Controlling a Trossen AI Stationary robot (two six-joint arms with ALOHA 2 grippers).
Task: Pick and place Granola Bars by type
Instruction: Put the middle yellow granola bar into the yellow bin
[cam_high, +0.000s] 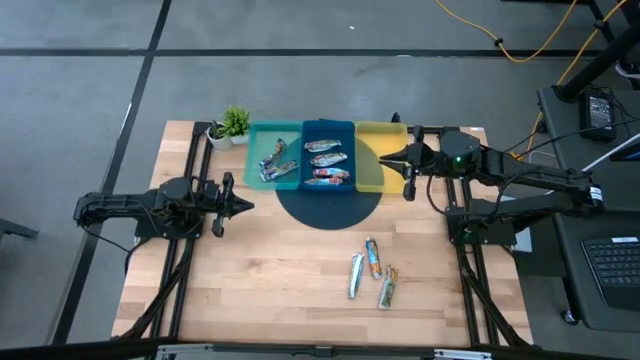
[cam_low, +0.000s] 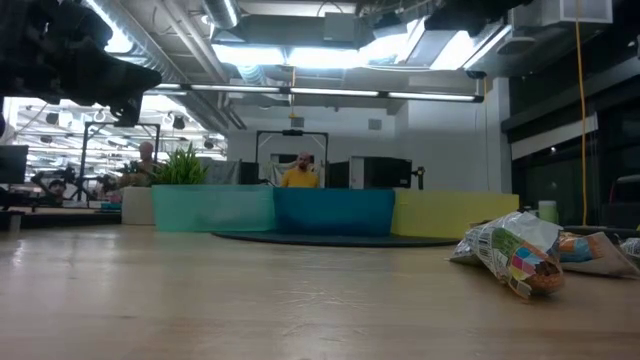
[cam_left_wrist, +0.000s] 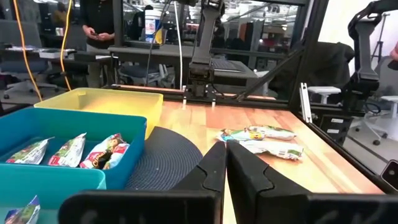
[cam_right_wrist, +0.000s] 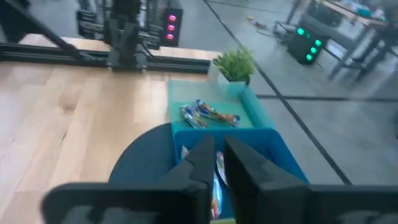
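Observation:
Three shiny-wrapped granola bars lie flat on the wood near the table's right front: one multicoloured (cam_high: 372, 258), one silver (cam_high: 355, 275) and another multicoloured (cam_high: 388, 288). They also show in the low view (cam_low: 520, 255) and the left wrist view (cam_left_wrist: 264, 140). Two bars (cam_high: 275, 160) lie in the teal tray (cam_high: 256, 135), and several bars (cam_high: 328, 160) lie in the blue tray (cam_high: 346, 127). My left gripper (cam_high: 243, 206) is shut and hovers left of the dark round mat. My right gripper (cam_high: 385, 157) hangs over the yellow tray (cam_high: 380, 130) with its fingers a narrow gap apart and nothing between them (cam_right_wrist: 219, 163).
The three trays stand side by side at the table's far middle, partly on a dark round mat (cam_high: 330, 208). A small potted plant (cam_high: 230, 125) stands left of the teal tray. Bare wood stretches across the near left half of the table.

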